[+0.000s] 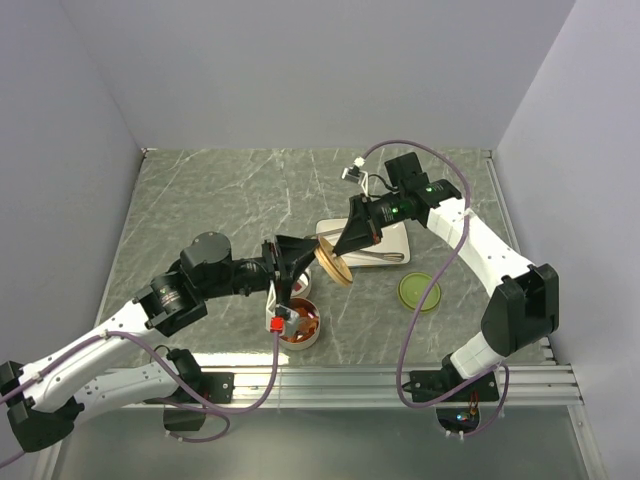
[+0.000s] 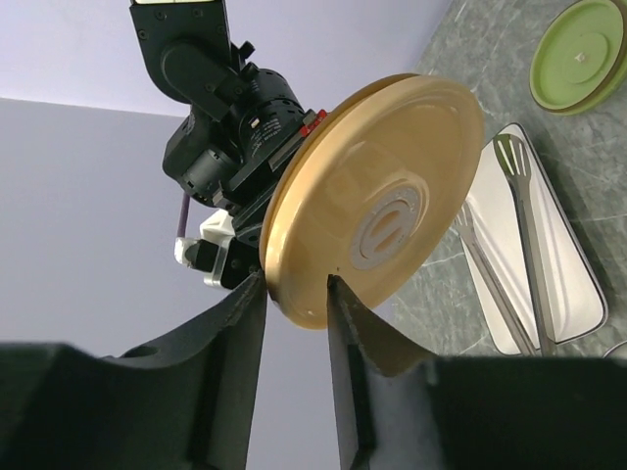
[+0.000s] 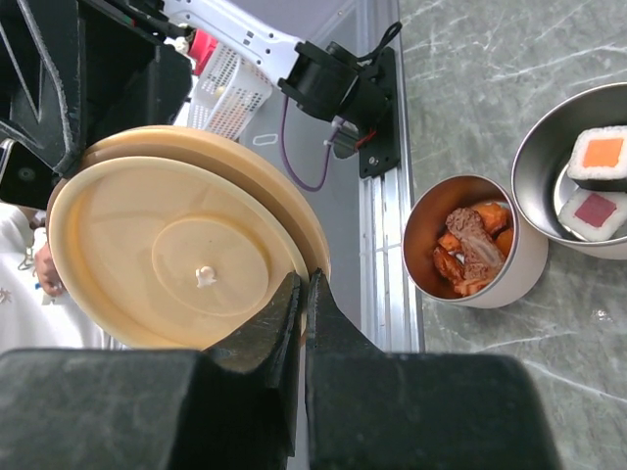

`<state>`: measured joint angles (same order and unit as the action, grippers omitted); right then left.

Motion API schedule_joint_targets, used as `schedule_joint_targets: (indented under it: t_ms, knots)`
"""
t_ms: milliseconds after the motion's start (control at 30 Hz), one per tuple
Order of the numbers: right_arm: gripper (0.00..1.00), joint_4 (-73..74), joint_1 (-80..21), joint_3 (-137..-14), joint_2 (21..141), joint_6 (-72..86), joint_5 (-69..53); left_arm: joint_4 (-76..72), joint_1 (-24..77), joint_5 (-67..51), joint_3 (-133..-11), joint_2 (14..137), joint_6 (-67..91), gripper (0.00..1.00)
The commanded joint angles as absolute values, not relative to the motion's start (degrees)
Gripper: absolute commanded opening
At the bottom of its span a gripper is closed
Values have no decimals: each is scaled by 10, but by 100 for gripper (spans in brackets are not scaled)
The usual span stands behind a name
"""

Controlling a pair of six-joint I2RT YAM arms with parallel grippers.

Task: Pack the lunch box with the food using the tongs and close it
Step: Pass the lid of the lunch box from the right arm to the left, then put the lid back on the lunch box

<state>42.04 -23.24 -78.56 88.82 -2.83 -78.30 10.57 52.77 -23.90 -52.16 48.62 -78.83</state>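
Right gripper point(image 3: 306, 282) clenched on the rim of a smooth tan round lid point(image 3: 176, 255), held on edge in the air. Left gripper point(image 2: 294, 289) straddles another part of that rim; I cannot tell whether it pinches. Slim silver tongs point(image 2: 527, 245) lie on a white rectangular tray point(image 2: 570, 284). Sushi blocks point(image 3: 600, 157) and orange chunks point(image 3: 470, 245) fill round metal tins point(image 3: 519, 279).

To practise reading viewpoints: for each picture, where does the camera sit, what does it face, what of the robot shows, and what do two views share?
Top external: above and behind the bases, looking down on the table; left arm and right arm show.
Left wrist: on the left arm, facing the tan lid and tongs beyond; left gripper shows.
Right wrist: on the right arm, facing the food; right gripper shows, shut on the lid.
Shared: both wrist views show the lid, opposite faces.
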Motion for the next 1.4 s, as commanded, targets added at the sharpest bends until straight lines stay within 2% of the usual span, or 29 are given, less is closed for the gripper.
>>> schedule_joint_targets:
  t_ms: [0, 200, 267, 300, 367, 400, 500, 633, 767, 800, 833, 1000, 1167, 1367]
  knots:
    - [0, 401, -235, -782, 882, -16, -796, 98, 537, -240, -539, 493, -803, 32]
    - [0, 407, -239, -779, 880, -24, -791, 110, 549, -235, -546, 498, -803, 17]
    - [0, 407, -241, -780, 882, -24, -792, 128, 555, -232, -561, 505, -784, 8]
    - [2, 408, -241, -780, 883, -21, -789, 135, 557, -229, -566, 509, -776, 3]
    - [7, 406, -242, -783, 889, -15, -787, 151, 562, -220, -579, 518, -760, 0]
    - [18, 411, -241, -790, 891, -17, -783, 162, 563, -216, -588, 519, -739, 0]
    - [39, 434, -236, -809, 897, -30, -765, 185, 563, -200, -607, 529, -705, 0]
    - [63, 440, -212, -830, 897, -24, -722, 225, 563, -165, -630, 541, -638, 0]
    - [68, 429, -177, -838, 893, -7, -665, 251, 563, -131, -651, 563, -573, 0]
    - [73, 425, -165, -840, 891, -1, -631, 260, 563, -126, -664, 578, -533, 0]
    - [84, 414, -153, -840, 889, -1, -620, 269, 563, -116, -671, 586, -513, 0]
    - [88, 395, -56, -835, 868, 44, -559, 337, 541, -94, -720, 649, -368, 0]
    - [88, 431, -14, -840, 850, 14, -531, 408, 411, -178, -809, 747, -214, 0]
    - [89, 496, -11, -839, 827, -47, -474, 507, 265, -276, -895, 848, -66, 0]
